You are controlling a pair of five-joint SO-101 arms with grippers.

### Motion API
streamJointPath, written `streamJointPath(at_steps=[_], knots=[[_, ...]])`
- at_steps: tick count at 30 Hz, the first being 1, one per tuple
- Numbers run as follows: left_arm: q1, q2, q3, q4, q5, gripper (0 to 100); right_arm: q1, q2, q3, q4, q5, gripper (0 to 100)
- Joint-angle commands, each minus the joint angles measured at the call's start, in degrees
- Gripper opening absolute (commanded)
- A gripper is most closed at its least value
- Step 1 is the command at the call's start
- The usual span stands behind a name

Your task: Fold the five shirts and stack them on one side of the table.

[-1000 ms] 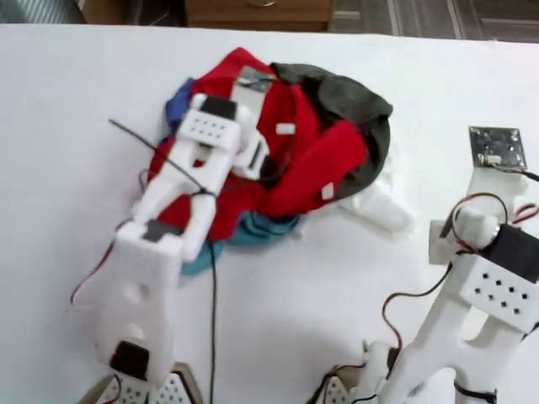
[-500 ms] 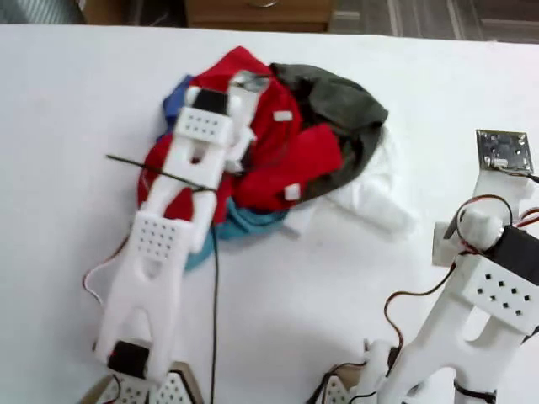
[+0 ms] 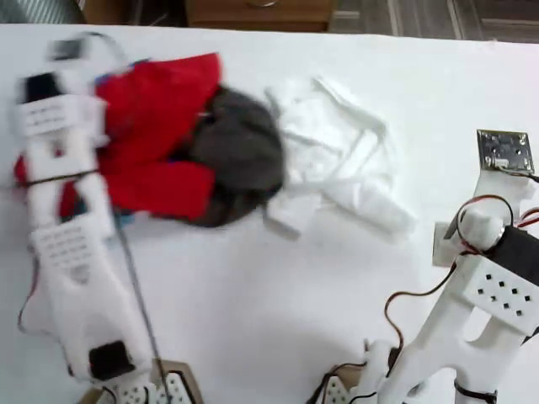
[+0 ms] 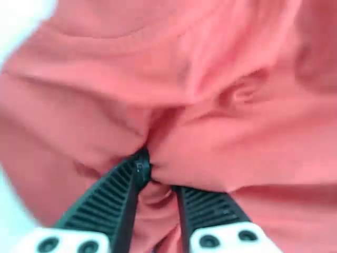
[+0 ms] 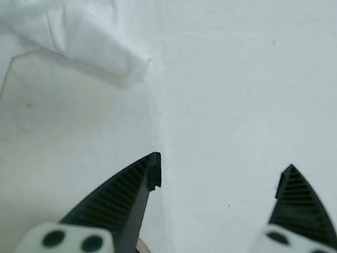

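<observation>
1. Your left end effector [image 4: 158,176] is clamped on a fold of the red shirt [image 4: 221,105]. In the left wrist view its two ribbed fingers [image 4: 113,197] are closed to a narrow gap packed with red cloth.
2. In the high view your left arm [image 3: 72,252] lies along the left side of the worktop [image 3: 278,286]. Its far end sits over the left part of the red shirt, and that end is blurred.
3. The red shirt lies crumpled at the far left of the worktop.
4. A dark grey shirt [image 3: 240,160] is bunched against the right side of the red one, touching it and partly lying under it.
5. A white shirt [image 3: 337,147] lies rumpled just right of the dark one and touches it. One sleeve [image 3: 375,210] trails toward your right arm [image 3: 472,320].
6. Your right end effector [image 5: 222,164] is spread wide and holds nothing. It hangs over bare worktop, with the end of the white sleeve ahead of it and apart from its tips.
7. All three shirts lie unfolded.
</observation>
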Motion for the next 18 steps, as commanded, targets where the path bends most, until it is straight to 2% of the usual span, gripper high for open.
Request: streamJointPath(at_steps=[1, 6, 9, 16, 18], knots=[[-12.4, -9.58, -1.01, 0.97, -0.18, 3, 0.22, -0.31, -2.29, 0.31, -0.09, 34.7], [-24.18, -14.07, -1.19, 0.53, -0.26, 3, 0.13, -0.31, -2.29, 0.31, -0.09, 34.7], [-28.48, -15.38, -1.19, 0.53, -0.26, 3, -1.1, -0.31, -2.2, 0.31, -0.09, 34.7], [-29.63, -15.12, -0.66, 0.62, -0.26, 3, -7.25, -0.31, -2.2, 0.31, -0.09, 34.7], [-29.36, -15.38, -0.75, 0.62, -0.26, 8, -8.31, -0.31, -2.2, 0.31, -0.18, 34.7]])
